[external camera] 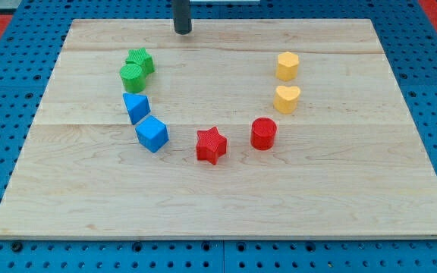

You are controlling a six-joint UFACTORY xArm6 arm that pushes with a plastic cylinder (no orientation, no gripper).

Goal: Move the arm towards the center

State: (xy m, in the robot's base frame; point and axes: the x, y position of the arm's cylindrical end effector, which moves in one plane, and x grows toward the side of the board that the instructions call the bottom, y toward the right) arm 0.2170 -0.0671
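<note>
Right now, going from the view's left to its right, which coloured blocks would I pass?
Green pair (order unclear) → blue triangle → blue cube → red star → red cylinder → yellow pair (order unclear).

My tip [183, 32] near board [355, 197] top edge, above green star [141, 59], apart from blocks.

No text, label, brand, number or sign could be read anywhere. The wooden board [226, 189] bore only grain. The coloured blocks carried no markings.
</note>
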